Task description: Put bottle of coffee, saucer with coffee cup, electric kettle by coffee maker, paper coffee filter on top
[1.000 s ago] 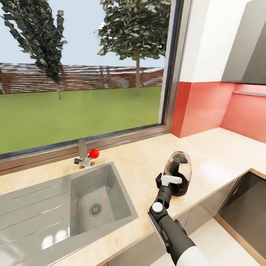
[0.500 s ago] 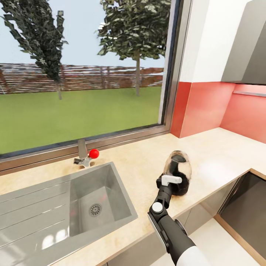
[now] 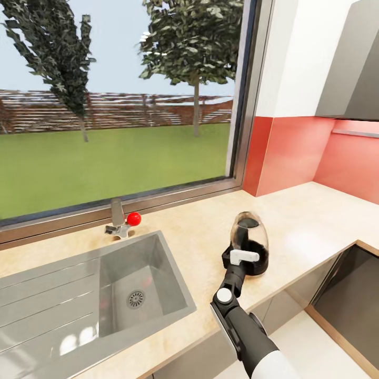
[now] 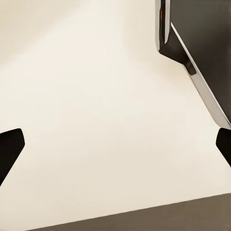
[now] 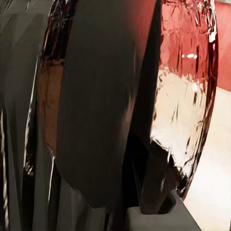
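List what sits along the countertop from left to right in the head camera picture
Sink → faucet with the red knob → electric kettle, with the right gripper at its near side → dark recessed panel at the counter's right corner.

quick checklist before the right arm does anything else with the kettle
1. Right gripper at the electric kettle, on its near side: ok.
2. Grip closed on the handle: cannot tell; the right wrist view is too close to read the jaws.
3. Kettle over the kitchen countertop, inside its front edge: ok.
4. Kettle standing level: not ok, it looks tilted toward the sink.
5. Coffee maker beside the kettle: none.
6. Left gripper free: ok, fingers wide apart over a pale surface, nothing between them.
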Robot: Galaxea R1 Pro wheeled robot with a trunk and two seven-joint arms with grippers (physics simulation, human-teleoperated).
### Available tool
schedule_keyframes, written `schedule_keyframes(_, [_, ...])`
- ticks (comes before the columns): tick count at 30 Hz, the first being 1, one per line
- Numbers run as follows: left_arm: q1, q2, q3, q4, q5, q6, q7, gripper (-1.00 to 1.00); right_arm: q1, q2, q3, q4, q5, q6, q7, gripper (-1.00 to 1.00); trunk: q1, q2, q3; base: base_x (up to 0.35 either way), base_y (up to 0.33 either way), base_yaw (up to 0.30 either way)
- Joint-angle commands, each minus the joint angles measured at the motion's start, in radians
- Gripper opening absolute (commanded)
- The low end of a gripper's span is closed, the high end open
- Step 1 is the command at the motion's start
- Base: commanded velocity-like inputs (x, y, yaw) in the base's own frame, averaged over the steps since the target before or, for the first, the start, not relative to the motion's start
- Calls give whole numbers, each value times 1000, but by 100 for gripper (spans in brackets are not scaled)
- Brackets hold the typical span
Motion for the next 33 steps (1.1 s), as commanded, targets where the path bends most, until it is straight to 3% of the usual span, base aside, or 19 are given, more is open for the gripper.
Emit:
schedule_keyframes(1, [-1,0,3,2,-11,-6,4,100,-1,0,1,1,3,1,-4,-100,1,-2,-2,0,0,0])
schedule_keyframes(7, [-1,0,5,2,-11,-6,5,100,-1,0,6,-8,4,3,-4,-100,1,-2,-2,0,0,0])
schedule_keyframes(12, [-1,0,7,2,-11,-6,5,100,-1,0,6,-159,3,13,-1,-100,1,-2,-2,0,0,0])
schedule_keyframes(15, [-1,-1,6,1,-11,-6,4,100,-1,0,8,-202,3,16,38,-100,1,-2,-2,0,0,0])
schedule_keyframes(17, [-1,-3,3,1,-11,-6,4,100,-1,0,22,-234,3,20,117,-100,1,-2,-2,0,0,0])
schedule_keyframes(21, [-2,-5,1,1,-11,-6,3,100,-1,0,56,-277,4,27,202,-100,1,-2,-2,0,0,0])
schedule_keyframes(23, [-2,-6,1,1,-11,-7,4,100,-1,0,105,-331,4,111,235,-100,1,-2,-2,0,0,0])
schedule_keyframes(25, [-2,-6,1,1,-13,-7,3,100,-1,0,130,-379,4,212,295,-100,1,-2,-2,0,0,0])
schedule_keyframes(26, [-2,-6,2,1,-13,-7,2,100,-1,0,138,-408,4,280,366,-100,1,-2,-2,0,0,0])
schedule_keyframes(28, [-2,-5,3,1,-13,-7,1,100,-1,0,141,-438,4,328,450,-100,1,-2,-2,0,0,0])
schedule_keyframes(31, [-2,-1,3,1,-13,-8,2,100,-1,0,143,-496,6,376,626,-100,1,-2,-2,0,0,0])
schedule_keyframes(33, [-2,6,3,1,-12,-7,3,100,-1,0,143,-508,6,386,700,-100,1,-2,-2,0,0,0])
